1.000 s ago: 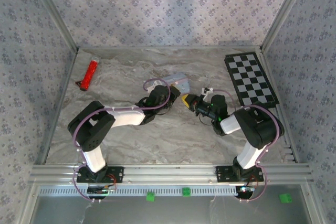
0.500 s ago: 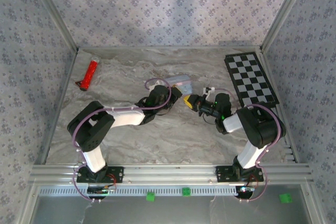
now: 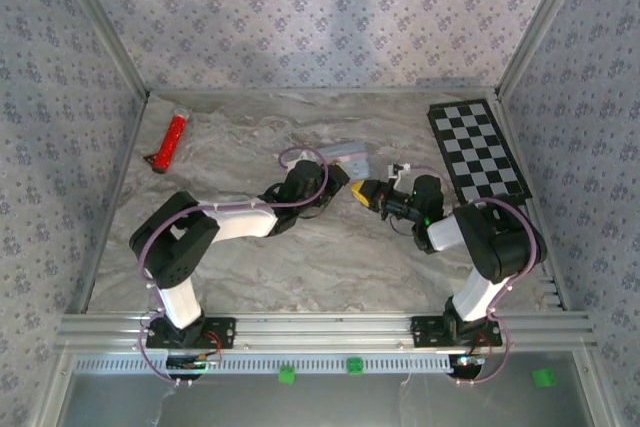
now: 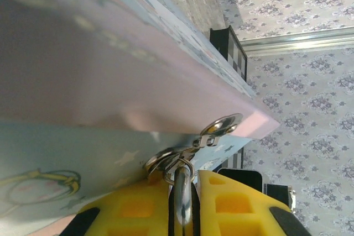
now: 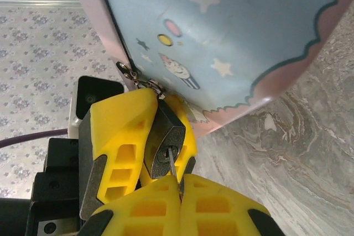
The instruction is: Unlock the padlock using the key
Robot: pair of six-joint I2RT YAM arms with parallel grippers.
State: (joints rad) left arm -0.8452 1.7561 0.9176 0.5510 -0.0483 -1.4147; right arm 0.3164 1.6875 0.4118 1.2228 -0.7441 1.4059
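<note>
Top view: left tool (image 3: 338, 183) and right tool (image 3: 366, 192) meet tip to tip mid-table, just in front of the pastel tin (image 3: 347, 153). The padlock (image 5: 165, 136) is too small to make out here, buried between the yellow fingers. There is open table (image 3: 300, 267) on the near side and to the left. A red stick (image 3: 172, 139) lies well apart by the left wall, and a checkerboard (image 3: 478, 150) lies along the right wall, near the right arm's elbow. Left wrist view: the tin's pink lid edge runs across the top, very close and blurred, with its blue side below. A metal hasp ring (image 4: 221, 125) hangs off the tin's edge. The left tool's fingers are pressed onto a metal piece between them, their lower parts cut off by the frame, and the lock body is hard to see. Right wrist view: the padlock hangs from the tin's hasp, pinched between the left tool's yellow fingers and tilted. The key (image 5: 173, 168) has its blade tip at the keyhole; how deep it sits I can't tell. The right tool's fingers are squeezed together on the key, with the key head hidden inside them. The tin is cropped at the top and right, with bare table lower right.
</note>
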